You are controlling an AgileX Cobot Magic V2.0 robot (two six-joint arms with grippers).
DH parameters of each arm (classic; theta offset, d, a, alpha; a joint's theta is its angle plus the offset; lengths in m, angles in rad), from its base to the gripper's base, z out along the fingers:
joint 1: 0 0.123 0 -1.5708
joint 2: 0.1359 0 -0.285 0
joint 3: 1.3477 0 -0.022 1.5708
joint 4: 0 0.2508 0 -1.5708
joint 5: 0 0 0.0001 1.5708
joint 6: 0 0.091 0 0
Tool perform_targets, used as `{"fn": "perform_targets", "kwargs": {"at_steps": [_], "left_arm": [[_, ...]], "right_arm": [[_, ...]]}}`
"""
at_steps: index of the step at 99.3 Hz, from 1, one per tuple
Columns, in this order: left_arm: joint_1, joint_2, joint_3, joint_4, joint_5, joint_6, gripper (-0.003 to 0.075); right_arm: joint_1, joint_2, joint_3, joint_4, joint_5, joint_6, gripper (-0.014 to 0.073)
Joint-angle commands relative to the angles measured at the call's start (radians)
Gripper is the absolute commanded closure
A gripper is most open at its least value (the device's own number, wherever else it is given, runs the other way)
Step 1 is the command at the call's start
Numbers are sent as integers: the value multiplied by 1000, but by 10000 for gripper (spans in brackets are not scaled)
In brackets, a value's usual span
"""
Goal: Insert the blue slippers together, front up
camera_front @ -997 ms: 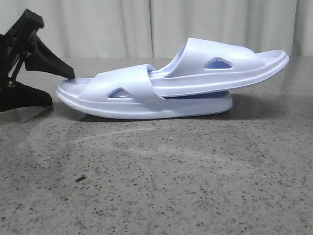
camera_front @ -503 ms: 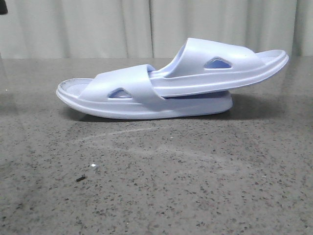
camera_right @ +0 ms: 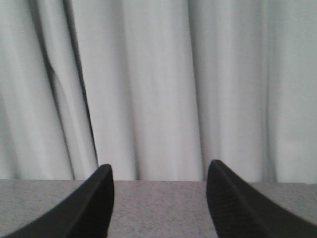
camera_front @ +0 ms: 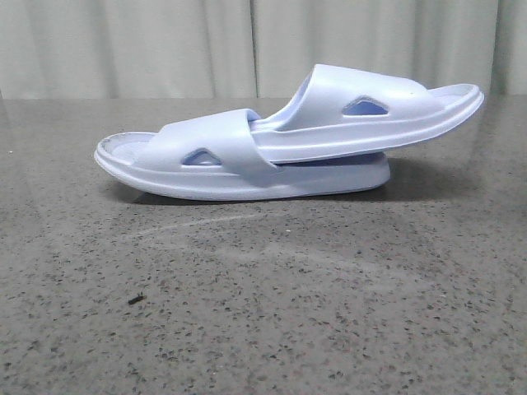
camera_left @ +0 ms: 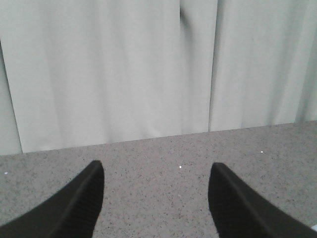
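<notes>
Two pale blue-white slippers lie nested on the grey stone table in the front view. The lower slipper [camera_front: 189, 160] rests flat on the table. The upper slipper [camera_front: 370, 111] has one end tucked under the lower one's strap and slants up to the right. No gripper shows in the front view. My left gripper [camera_left: 156, 171] is open and empty over bare table, with the curtain behind it. My right gripper [camera_right: 158, 171] is open and empty, facing the curtain. Only a small edge of a slipper shows in the left wrist view, and none in the right.
A pale curtain [camera_front: 247, 45] hangs behind the table's far edge. The speckled grey table [camera_front: 263, 304] stretches in front of the slippers, with a small dark speck [camera_front: 136, 299] on it.
My left gripper was at the left end of the lower slipper a second ago and has pulled out of the front view. The slippers have stayed in place.
</notes>
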Motion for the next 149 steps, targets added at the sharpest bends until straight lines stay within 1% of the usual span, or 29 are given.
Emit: {"fn": "perform_targets", "kwargs": {"at_steps": [1, 12, 24, 43, 56, 65, 71, 81, 97, 112, 121, 127, 132, 139, 146, 149], "left_arm": [[1, -69, 7, -26, -9, -1, 317], [1, -155, 78, -30, -20, -16, 317], [1, -262, 174, -30, -23, -28, 317], [1, -423, 322, -28, -45, -28, 317], [1, -515, 377, -28, -51, -28, 317], [1, -552, 396, -28, -53, -28, 317], [1, -561, 413, -30, -51, -29, 317], [1, -561, 443, -30, -40, -71, 317], [-7, -561, 497, -30, -42, -88, 317], [-37, -561, 503, -30, -39, -88, 317], [-65, -561, 503, -30, -39, -88, 318], [-89, -561, 503, -30, -44, -88, 328], [-108, -561, 503, -30, -53, -88, 357], [-137, -561, 506, -30, -72, -88, 430], [-166, -561, 508, -30, -87, -88, 527], [-177, -561, 508, -30, -95, -88, 581]], "right_arm": [[-42, -39, 20, -18, -65, -23, 231], [-65, -115, 98, -21, -65, -34, 232], [-65, -226, 183, -21, -63, -81, 232], [-65, -419, 305, -21, -34, -93, 232], [-65, -534, 382, -23, 29, -95, 232], [-65, -598, 437, -23, 38, -120, 232], [-65, -626, 468, -23, 6, -140, 232], [-65, -652, 493, -23, -50, -158, 232], [-65, -653, 494, -23, -40, -158, 233], [-65, -653, 494, -23, -45, -158, 237], [-65, -653, 494, -23, -59, -158, 291], [-65, -653, 494, -23, -69, -158, 363], [-65, -653, 494, -23, -70, -158, 427], [-65, -653, 494, -23, -66, -158, 522], [-65, -653, 494, -23, -59, -158, 610], [-65, -653, 494, -23, -55, -158, 642]]}}
